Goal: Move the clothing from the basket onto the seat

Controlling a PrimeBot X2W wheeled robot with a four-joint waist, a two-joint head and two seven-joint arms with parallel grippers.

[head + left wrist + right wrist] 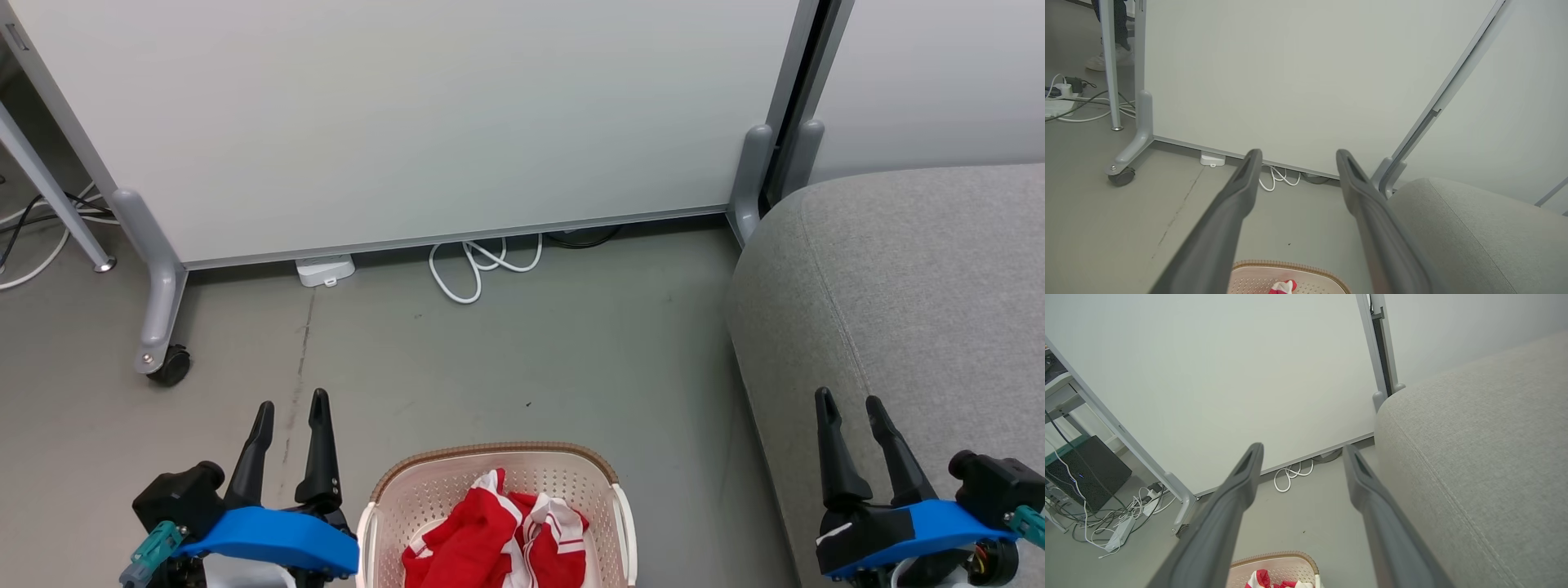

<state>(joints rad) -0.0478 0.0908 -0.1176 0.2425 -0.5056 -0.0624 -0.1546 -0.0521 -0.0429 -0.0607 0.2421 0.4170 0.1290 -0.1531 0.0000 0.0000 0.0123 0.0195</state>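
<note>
While clothing [498,535] sits in the basket [490,454], left gripper [291,406] and right gripper [849,400] hover low, fingers forward, jaws apart, empty, the right one beside seat [906,278].

Basket [490,451]: cream-white perforated plastic with a brown woven-look rim and white side handles. It stands upright on the floor, and its near part is cut off by the lower edge of the head view.

Clothing [498,535]: red fabric with white bands, white panels and thin stripes. It is crumpled in a loose heap inside the basket, with one white-edged fold peaking toward the far wall.

Seat [914,286]: a large grey woven cushion with a rounded corner and a visible stitched seam. It lies to the basket's right, apart from it, with a strip of floor between them.
</note>
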